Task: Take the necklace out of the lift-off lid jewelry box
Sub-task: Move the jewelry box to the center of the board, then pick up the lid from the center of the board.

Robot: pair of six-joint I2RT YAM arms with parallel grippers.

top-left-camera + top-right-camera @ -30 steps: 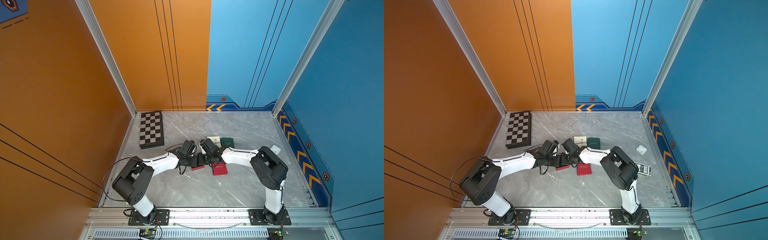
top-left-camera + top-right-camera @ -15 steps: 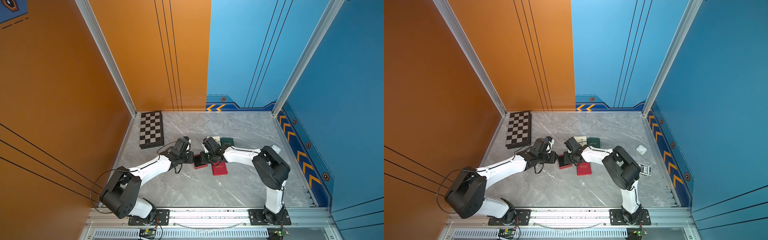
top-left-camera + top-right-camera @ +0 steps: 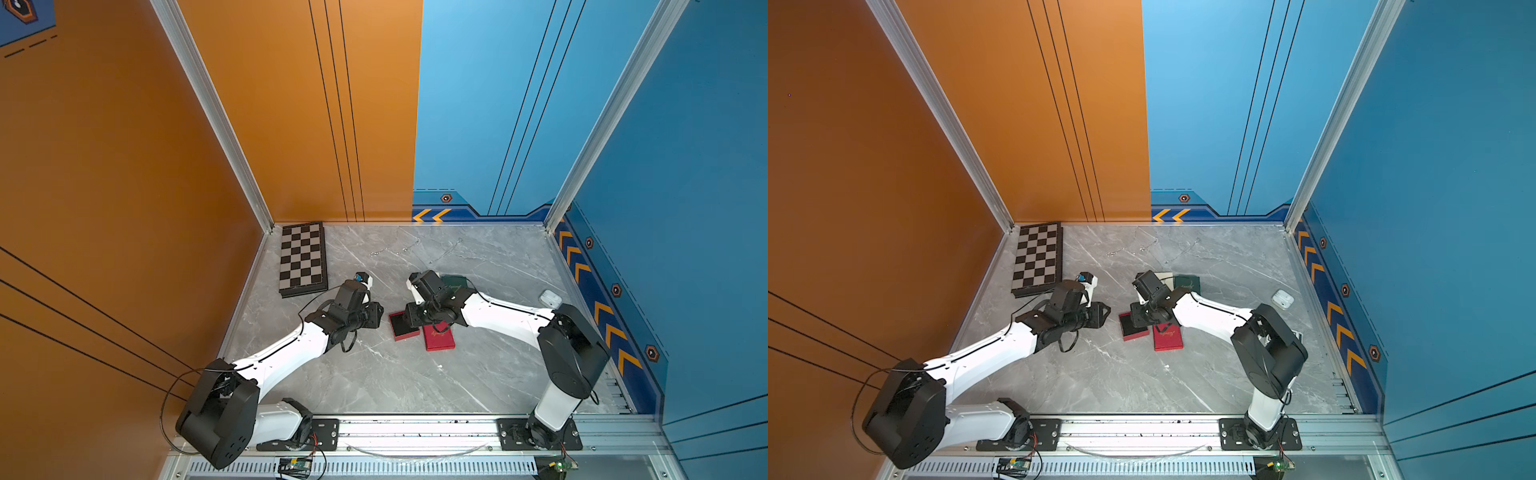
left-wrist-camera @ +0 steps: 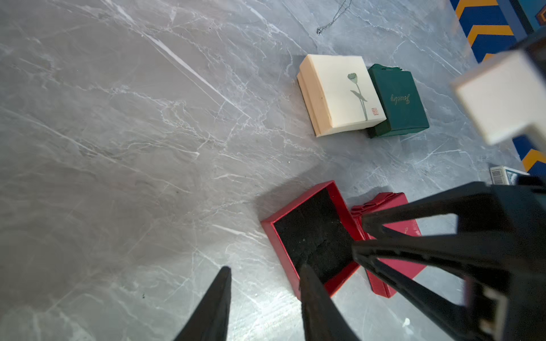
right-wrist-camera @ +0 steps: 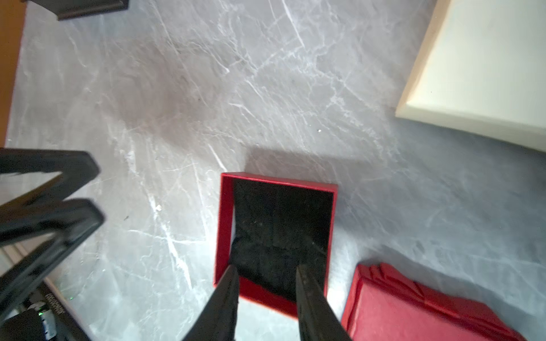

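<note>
on the grey marble tabletop, a chessboard lies by the orange wall.

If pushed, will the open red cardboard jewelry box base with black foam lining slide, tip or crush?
The open red cardboard box base probably slides readily: it looks small and light, lying loose on the smooth grey marble-patterned tabletop. Low and flat, it seems unlikely to tip. Its thin walls may flex if the right gripper pinches one.

Red card box, matt blk foam, smooth marble-look tabletop
</note>
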